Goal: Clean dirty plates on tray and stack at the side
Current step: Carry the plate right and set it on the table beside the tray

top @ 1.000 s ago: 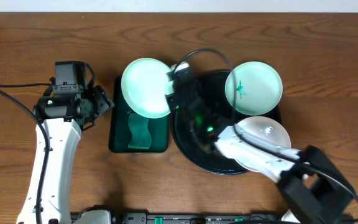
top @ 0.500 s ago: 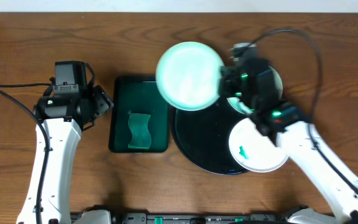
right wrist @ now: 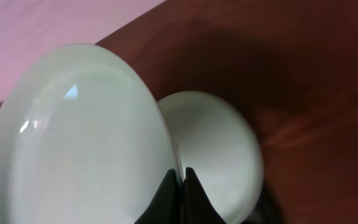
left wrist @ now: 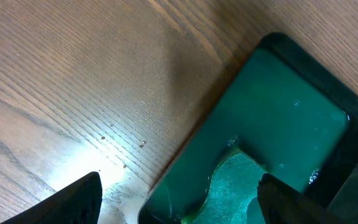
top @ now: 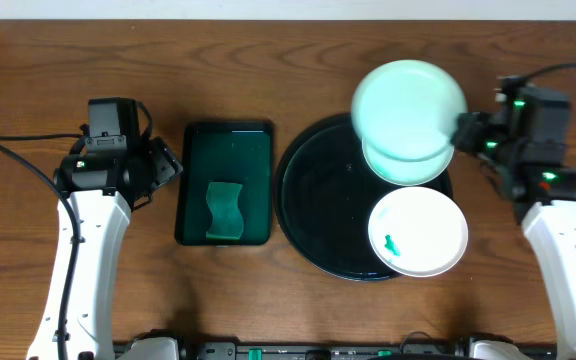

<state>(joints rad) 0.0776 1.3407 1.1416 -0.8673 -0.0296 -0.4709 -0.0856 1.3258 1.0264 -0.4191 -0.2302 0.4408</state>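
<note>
My right gripper point(top: 463, 132), clamped on the rim of 1 plate point(top: 408, 105), holds it aloft over the far right of the tray point(top: 313, 200), above a 2nd plate point(top: 405, 175); my left gripper point(top: 166, 163) gapes wide.

This looks like a robotics lab bench: a brown wood-grain tabletop point(top: 268, 60) carries two white-and-black jointed robot arms point(top: 78, 250) trailing loose black cables point(top: 3, 147), with a dark green rectangular plastic tray point(left wrist: 278, 106) just ahead of the left gripper's point(left wrist: 180, 205) wide-parted jaws.
</note>
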